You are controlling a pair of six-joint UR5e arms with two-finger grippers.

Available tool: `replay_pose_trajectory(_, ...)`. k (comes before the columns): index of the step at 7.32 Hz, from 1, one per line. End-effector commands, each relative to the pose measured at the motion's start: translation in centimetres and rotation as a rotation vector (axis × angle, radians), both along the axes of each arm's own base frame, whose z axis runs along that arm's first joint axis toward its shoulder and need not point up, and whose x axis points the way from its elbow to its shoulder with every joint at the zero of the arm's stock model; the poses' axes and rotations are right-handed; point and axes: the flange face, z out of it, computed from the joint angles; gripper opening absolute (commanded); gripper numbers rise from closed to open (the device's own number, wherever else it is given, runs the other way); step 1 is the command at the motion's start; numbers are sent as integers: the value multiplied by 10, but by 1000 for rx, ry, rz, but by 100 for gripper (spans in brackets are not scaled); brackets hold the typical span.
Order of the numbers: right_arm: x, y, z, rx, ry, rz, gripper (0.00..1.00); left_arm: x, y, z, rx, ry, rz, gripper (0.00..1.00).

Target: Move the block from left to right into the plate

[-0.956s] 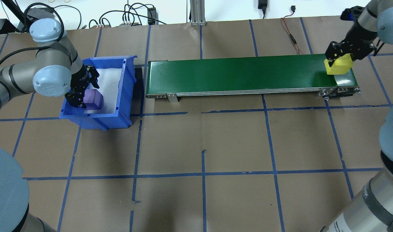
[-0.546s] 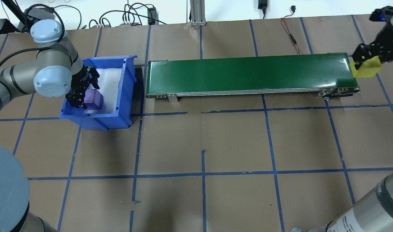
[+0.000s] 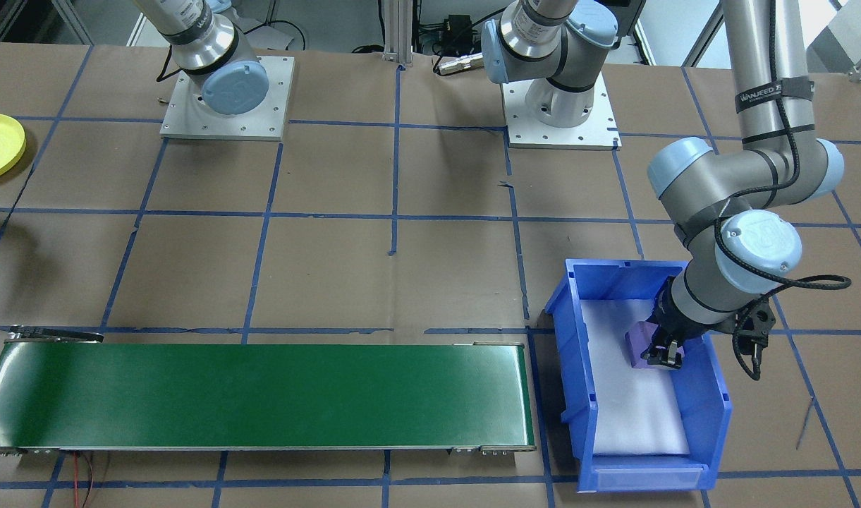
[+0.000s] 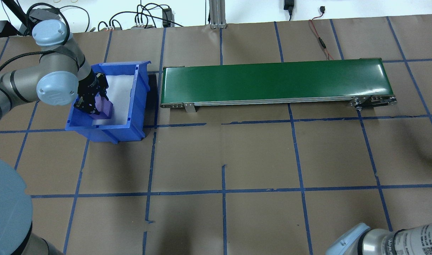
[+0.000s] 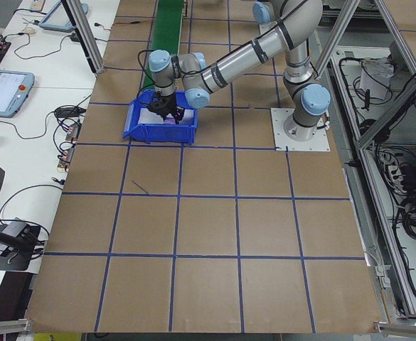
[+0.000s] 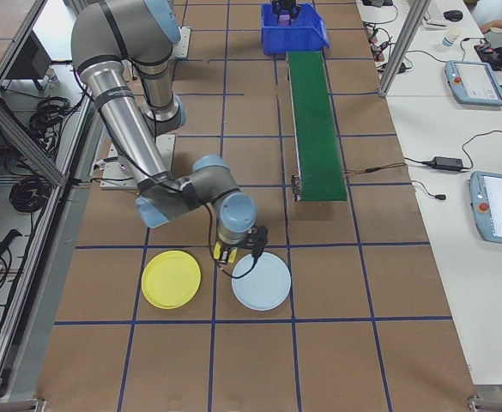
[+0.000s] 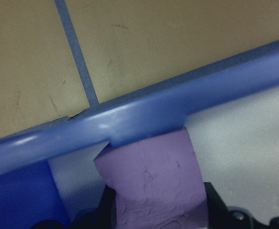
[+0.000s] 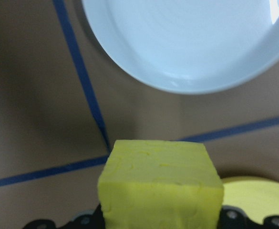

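A purple block [image 7: 151,181] lies in the blue bin [image 4: 139,88], and my left gripper [image 4: 91,107] is shut on it, one finger pressed to each side. The same block [image 3: 639,344] shows in the front view under the gripper [image 3: 664,358]. My right gripper [image 6: 232,254] is shut on a yellow block [image 8: 160,186] and hangs low over the table, between the yellow plate [image 6: 171,279] and a pale blue plate [image 6: 262,281]. In the right wrist view the yellow plate [image 8: 256,195] peeks out at the lower right. The overhead view does not show the right gripper.
The green conveyor belt [image 4: 272,79] runs from the bin toward the right and carries nothing. The pale blue plate [image 8: 187,43] lies just ahead of the held yellow block. Blue tape lines grid the brown table. Cables lie along the far edge.
The right arm carried the yellow block off the belt's right end and out of the overhead view. The left gripper stayed over the purple block and shut on it.
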Motion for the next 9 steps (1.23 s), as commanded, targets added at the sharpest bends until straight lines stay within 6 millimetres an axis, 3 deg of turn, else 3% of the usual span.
replay_pose_trajectory(1,-34,93,-14,-11,-25,-63,28,-17,8,55,-83,-12,-25,44)
replay_pose_trajectory(2,-39,103,-15,-14,-30,-39,28,-42,18,89,-143,-9,-63,44)
replay_pose_trajectory(3,-36,105,-23,-8,-46,-35,33,-80,26,115,-194,5,-118,44)
replay_pose_trajectory(5,-40,111,-35,-2,-19,-42,40,-150,25,143,-262,11,-232,44)
replay_pose_trajectory(7,-51,109,-40,-19,16,-42,61,-174,27,141,-267,68,-273,44)
replay_pose_trajectory(8,-51,108,-40,-24,16,-42,87,-181,19,118,-243,131,-286,44)
replay_pose_trajectory(9,-51,108,-40,-24,16,-42,88,-187,1,83,-247,135,-290,44)
